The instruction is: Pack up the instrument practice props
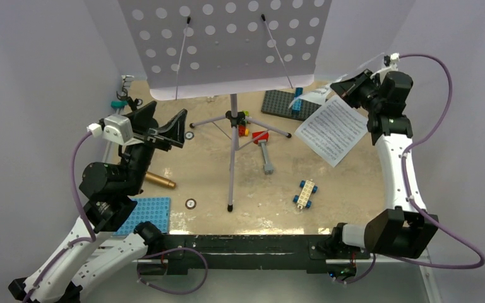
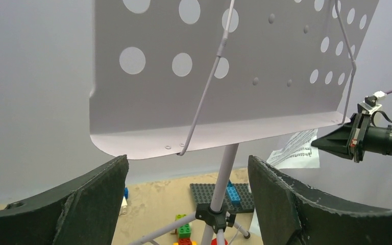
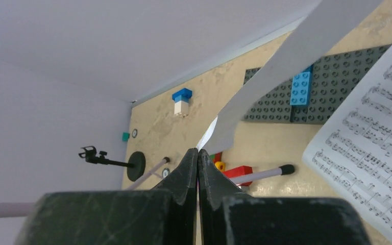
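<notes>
The lavender music stand (image 1: 232, 136) stands mid-table on its tripod, with its perforated desk (image 2: 224, 76) high. My left gripper (image 1: 164, 121) is raised left of the stand, open and empty, and its jaws frame the pole (image 2: 223, 176). My right gripper (image 1: 342, 86) is at the desk's right end, shut on the edge of a white sheet-music page (image 2: 295, 151), which shows as a white sliver at the tips (image 3: 198, 152). A second page (image 1: 331, 129) lies on the table. The gold microphone (image 1: 159, 181) lies by my left arm. The black mic stand (image 3: 136, 166) is at the far left.
A red-headed toy hammer (image 1: 263, 148) lies by the tripod legs. A dark grey baseplate (image 1: 284, 104) with a blue brick is at the back. A blue baseplate (image 1: 144, 214) is front left. A white-and-blue brick car (image 1: 304, 194) and loose bricks (image 1: 243, 124) lie about. Grey walls enclose the table.
</notes>
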